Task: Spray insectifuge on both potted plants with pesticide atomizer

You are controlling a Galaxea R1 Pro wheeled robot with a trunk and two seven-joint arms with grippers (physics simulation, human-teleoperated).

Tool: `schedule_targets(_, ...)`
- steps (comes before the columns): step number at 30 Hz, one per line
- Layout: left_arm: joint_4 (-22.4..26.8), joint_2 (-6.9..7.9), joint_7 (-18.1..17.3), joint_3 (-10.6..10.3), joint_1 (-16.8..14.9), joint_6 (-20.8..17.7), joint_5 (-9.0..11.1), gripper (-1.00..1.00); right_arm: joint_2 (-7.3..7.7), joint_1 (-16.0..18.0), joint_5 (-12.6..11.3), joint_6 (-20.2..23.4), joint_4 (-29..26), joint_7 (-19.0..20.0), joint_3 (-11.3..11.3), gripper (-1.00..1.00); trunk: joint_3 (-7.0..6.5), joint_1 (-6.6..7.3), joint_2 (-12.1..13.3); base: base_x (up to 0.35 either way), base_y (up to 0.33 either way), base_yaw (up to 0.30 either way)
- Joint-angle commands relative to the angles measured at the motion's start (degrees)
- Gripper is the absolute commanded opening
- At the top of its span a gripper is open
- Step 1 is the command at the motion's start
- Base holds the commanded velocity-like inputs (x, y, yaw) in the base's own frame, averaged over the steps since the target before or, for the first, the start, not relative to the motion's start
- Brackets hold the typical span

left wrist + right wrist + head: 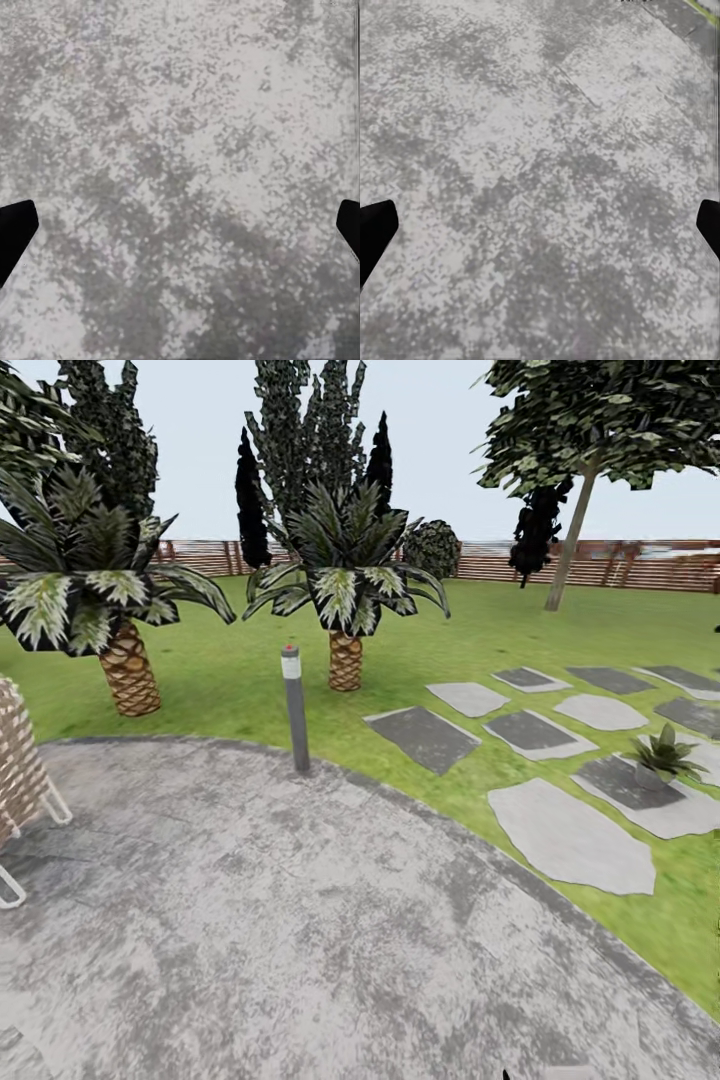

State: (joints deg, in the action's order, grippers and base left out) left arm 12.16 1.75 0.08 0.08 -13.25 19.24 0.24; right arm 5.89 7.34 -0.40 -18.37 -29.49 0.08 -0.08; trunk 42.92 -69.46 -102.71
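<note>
One potted plant [661, 756], a low rosette of pointed green leaves in a small grey pot, stands on a stepping slab at the right of the head view. The pesticide atomizer is out of view, as is the second potted plant. In the left wrist view my left gripper [180, 232] is open, its dark fingertips [15, 232] at the picture's two sides over mottled-grey paving, nothing between them. My right gripper [540, 232] is likewise open over the same paving, with black fingertips [375, 232] wide apart.
The round grey patio [300, 920] spreads below me. A grey bollard light [295, 708] stands at its far edge. Two scaly-trunked palms [345, 590] grow on the lawn behind. A wicker chair [20, 780] is at the left. Grey stepping slabs [570, 835] lead right; a wooden fence [600, 565] closes the back.
</note>
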Motion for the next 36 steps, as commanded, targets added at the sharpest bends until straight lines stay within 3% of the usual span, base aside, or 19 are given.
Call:
schedule_targets(1, 0.0, 0.01, 0.0, 0.0, 0.0, 0.2, 0.0, 1.0, 0.0, 0.0, 0.0, -0.2, 0.0, 0.0, 0.0, 1.0, 0.05, -0.03, 0.0, 0.338, 0.143, -0.267)
schedule_targets(18, -0.1, 0.01, 0.0, 0.0, 0.0, 0.2, 0.0, 1.0, 0.0, 0.0, 0.0, -0.2, 0.2, 0.0, 0.0, 1.0, -0.07, -0.03, 0.0, 0.314, 0.104, -0.283)
schedule_targets(36, -0.1, 0.01, 0.0, -0.1, 0.0, 0.2, 0.0, 1.0, 0.0, 0.1, -0.1, -0.3, 2.8, 0.0, 0.1, 1.0, -0.54, -0.03, 0.0, 0.022, 0.001, -0.3)
